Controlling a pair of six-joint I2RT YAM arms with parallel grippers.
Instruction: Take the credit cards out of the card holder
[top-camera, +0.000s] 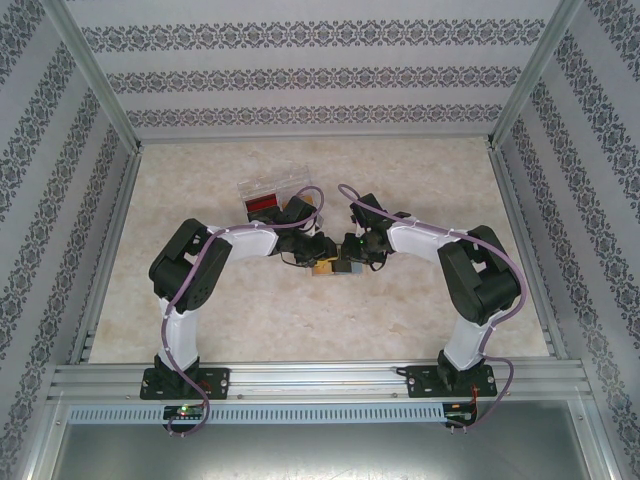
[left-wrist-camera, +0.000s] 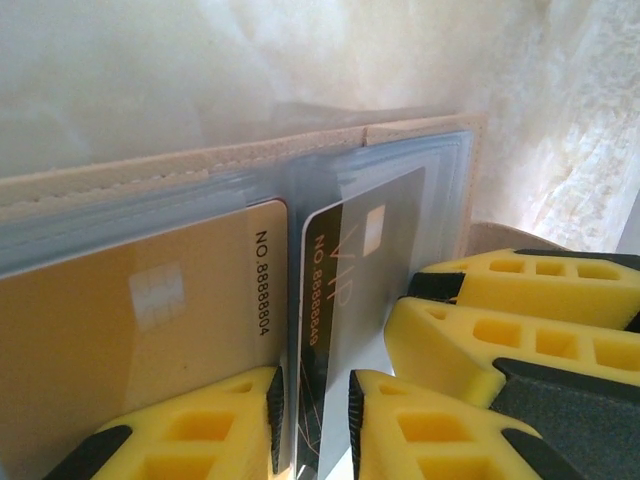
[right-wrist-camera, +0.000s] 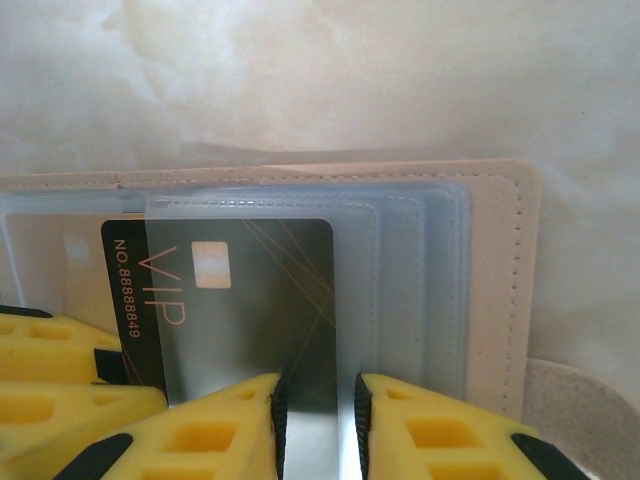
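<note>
The card holder (right-wrist-camera: 495, 280) lay open near the middle of the desk (top-camera: 250, 330), its clear sleeves facing up. The orange-yellow card (left-wrist-camera: 120, 330) sat inside the left sleeve and the dark card (right-wrist-camera: 260, 300) inside the sleeve beside it, so by the look of it nothing had been taken out and both cards were left to pull. The left tool (left-wrist-camera: 315, 420) and the right tool (right-wrist-camera: 320, 420) stood tip-down on the dark card, each with jaws narrowly parted. Whether either pinched the card could not be told. A clear box (top-camera: 272, 192) sat toward the desk's far edge.
</note>
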